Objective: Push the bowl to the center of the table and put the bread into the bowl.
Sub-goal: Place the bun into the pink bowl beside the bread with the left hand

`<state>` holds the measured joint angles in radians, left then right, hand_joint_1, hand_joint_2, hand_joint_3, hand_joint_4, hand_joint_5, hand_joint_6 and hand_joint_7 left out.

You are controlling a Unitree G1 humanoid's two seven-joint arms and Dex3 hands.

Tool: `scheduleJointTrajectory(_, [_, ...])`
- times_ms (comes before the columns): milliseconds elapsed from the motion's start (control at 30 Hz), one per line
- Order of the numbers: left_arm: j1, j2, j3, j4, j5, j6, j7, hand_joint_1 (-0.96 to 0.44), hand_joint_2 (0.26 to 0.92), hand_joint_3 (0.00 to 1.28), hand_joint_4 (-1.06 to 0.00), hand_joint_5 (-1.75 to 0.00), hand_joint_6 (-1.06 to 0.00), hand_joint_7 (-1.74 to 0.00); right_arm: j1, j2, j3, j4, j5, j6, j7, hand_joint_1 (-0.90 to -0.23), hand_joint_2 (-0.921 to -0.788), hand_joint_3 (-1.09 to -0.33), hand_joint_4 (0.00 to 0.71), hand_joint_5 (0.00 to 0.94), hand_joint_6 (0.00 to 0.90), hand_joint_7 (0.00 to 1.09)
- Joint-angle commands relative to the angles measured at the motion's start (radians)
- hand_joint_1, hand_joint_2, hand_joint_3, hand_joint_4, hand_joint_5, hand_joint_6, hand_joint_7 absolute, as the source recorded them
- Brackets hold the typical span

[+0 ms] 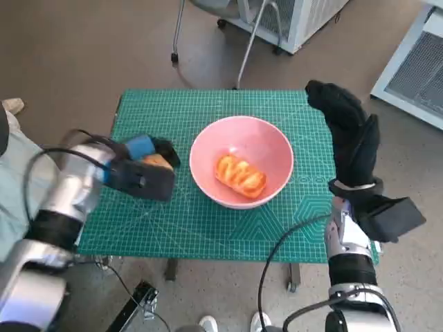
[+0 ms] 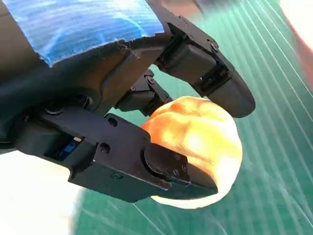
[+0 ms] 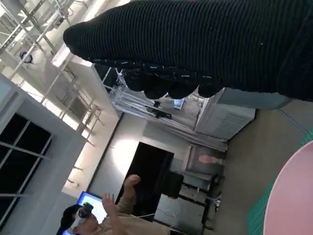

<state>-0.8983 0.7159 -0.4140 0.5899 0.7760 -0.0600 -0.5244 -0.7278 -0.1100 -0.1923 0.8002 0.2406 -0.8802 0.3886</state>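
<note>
glossy pink bowl (image 1: 241, 160), knitted right hand (image 1: 349, 135)

Pink bowl (image 1: 241, 160), golden-orange bread (image 1: 240, 176), green gridded mat (image 1: 208, 221), black-gloved right hand (image 1: 349, 135).

The pink bowl (image 1: 241, 162) sits mid-table holding a glazed bread (image 1: 241, 176); another bread (image 2: 195, 142) lies beside it.

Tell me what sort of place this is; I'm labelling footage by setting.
Probably a robotics lab or workshop: a green cutting mat covers the small table, metal shelving and cabinets stand behind, and a person sits near a lit screen.
</note>
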Motion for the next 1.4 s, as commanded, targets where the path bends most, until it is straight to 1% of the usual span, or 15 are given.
scheduleJointTrajectory(33, [-0.012,0.040,0.062,-0.149,-0.010,0.049,-0.008,0.00,0.915,0.08,-0.61,-1.29,-0.69,-1.07,0.014,0.008,0.002,0.017,-0.002,0.004,-0.001,-0.413,-0.914,-0.643,0.449,0.001,0.148,0.82])
scheduleJointTrajectory(133, [-0.006,0.045,0.091,-0.242,-0.006,0.081,-0.008,0.00,0.911,0.07,-0.65,-1.24,-0.68,-1.09,0.013,0.010,0.004,0.018,-0.003,0.005,-0.002,-0.415,-0.915,-0.639,0.449,0.001,0.148,0.82])
scheduleJointTrajectory(233, [0.009,0.035,0.125,-0.379,-0.004,0.119,-0.005,0.00,0.904,0.07,-0.69,-1.21,-0.69,-1.07,0.011,0.013,0.005,0.021,0.000,0.007,0.002,-0.417,-0.917,-0.635,0.449,0.000,0.148,0.82])
scheduleJointTrajectory(333, [0.022,0.016,0.145,-0.468,-0.010,0.135,0.007,0.00,0.896,0.07,-0.72,-1.14,-0.69,-1.11,0.008,0.013,0.005,0.023,0.002,0.009,0.004,-0.418,-0.920,-0.631,0.449,0.000,0.148,0.82])
scheduleJointTrajectory(400, [0.029,-0.006,0.156,-0.511,-0.025,0.122,0.031,0.00,0.890,0.07,-0.74,-1.08,-0.69,-1.15,0.007,0.014,0.006,0.023,0.002,0.010,0.007,-0.418,-0.920,-0.629,0.448,0.000,0.148,0.82])
scheduleJointTrajectory(467, [0.034,-0.028,0.159,-0.530,-0.038,0.097,0.060,0.00,0.885,0.07,-0.75,-1.06,-0.70,-1.14,0.007,0.014,0.006,0.022,0.005,0.013,0.010,-0.420,-0.921,-0.628,0.448,0.000,0.148,0.82])
scheduleJointTrajectory(567, [0.033,-0.066,0.157,-0.498,-0.082,0.018,0.117,0.00,0.881,0.07,-0.75,-1.06,-0.72,-1.12,0.006,0.016,0.007,0.021,0.006,0.014,0.013,-0.422,-0.921,-0.627,0.448,0.000,0.147,0.82])
scheduleJointTrajectory(667, [0.022,-0.107,0.144,-0.448,-0.112,-0.046,0.163,0.00,0.893,0.06,-0.71,-1.07,-0.73,-1.13,0.004,0.015,0.006,0.021,0.007,0.014,0.015,-0.425,-0.921,-0.626,0.449,0.001,0.147,0.82])
scheduleJointTrajectory(800, [0.004,-0.159,0.102,-0.379,-0.086,-0.103,0.225,0.00,0.910,0.05,-0.66,-1.10,-0.73,-1.16,0.002,0.015,0.007,0.019,0.004,0.015,0.015,-0.428,-0.921,-0.625,0.454,0.003,0.147,0.82])
scheduleJointTrajectory(933, [-0.016,-0.203,0.050,-0.290,-0.041,-0.156,0.289,0.00,0.918,0.07,-0.61,-1.13,-0.72,-1.20,0.006,0.015,0.007,0.009,0.008,0.019,0.017,-0.432,-0.921,-0.625,0.456,0.004,0.147,0.82])
scheduleJointTrajectory(1000, [-0.028,-0.225,0.021,-0.247,-0.018,-0.172,0.308,0.00,0.918,0.07,-0.60,-1.13,-0.71,-1.21,0.008,0.015,0.007,0.004,0.012,0.021,0.020,-0.432,-0.921,-0.625,0.456,0.004,0.147,0.82])
scheduleJointTrajectory(1167, [-0.058,-0.274,-0.037,-0.152,0.026,-0.183,0.310,0.00,0.909,0.08,-0.63,-1.14,-0.70,-1.19,0.015,0.012,0.006,-0.008,0.019,0.024,0.025,-0.431,-0.921,-0.624,0.456,0.004,0.146,0.82])
scheduleJointTrajectory(1233, [-0.068,-0.293,-0.057,-0.113,0.037,-0.181,0.299,0.00,0.907,0.08,-0.62,-1.20,-0.72,-1.13,0.018,0.011,0.005,-0.012,0.022,0.025,0.025,-0.430,-0.921,-0.624,0.456,0.004,0.146,0.83])
scheduleJointTrajectory(1333, [-0.083,-0.323,-0.080,-0.046,0.036,-0.173,0.275,0.00,0.916,0.10,-0.55,-1.27,-0.71,-1.14,0.022,0.008,0.002,-0.018,0.021,0.024,0.022,-0.428,-0.921,-0.623,0.456,0.004,0.146,0.83])
scheduleJointTrajectory(1400, [-0.085,-0.340,-0.076,-0.016,0.016,-0.159,0.250,0.00,0.918,0.13,-0.51,-1.38,-0.68,-1.10,0.025,0.006,0.001,-0.021,0.017,0.022,0.017,-0.425,-0.921,-0.624,0.456,0.004,0.146,0.83])
